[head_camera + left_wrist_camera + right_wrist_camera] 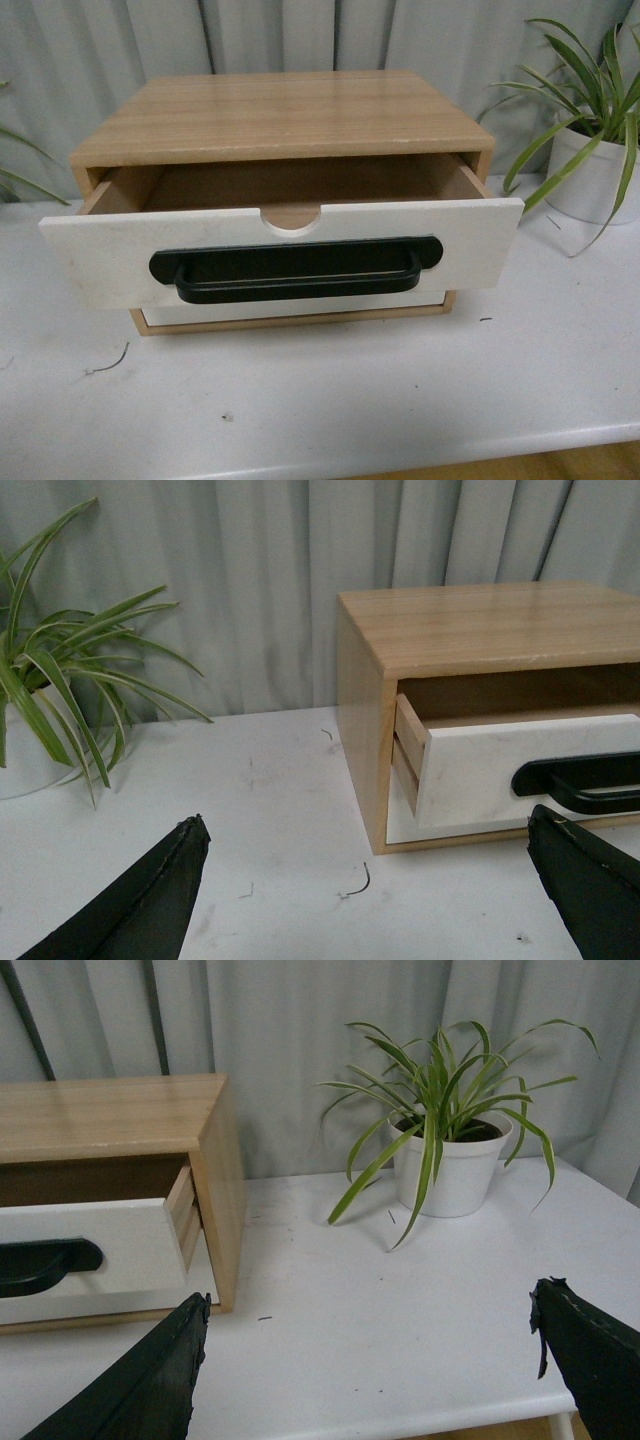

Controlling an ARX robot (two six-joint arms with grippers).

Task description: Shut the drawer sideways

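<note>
The left gripper (365, 818) hangs just above the white table (250, 780) with its two black fingers (150, 890) spread wide apart, holding nothing. Beyond it and to the right stands a wooden cabinet (480, 625), from which the drawer (480, 770) juts toward the near side, white-fronted, its black handle (580, 780) partly cut off at the picture's edge. Well apart to the left a green plant (70, 670) in a white pot (15, 770) stands before a grey curtain (250, 580), and a small curled scrap (358, 885) lies on the table near the cabinet's corner.
</note>
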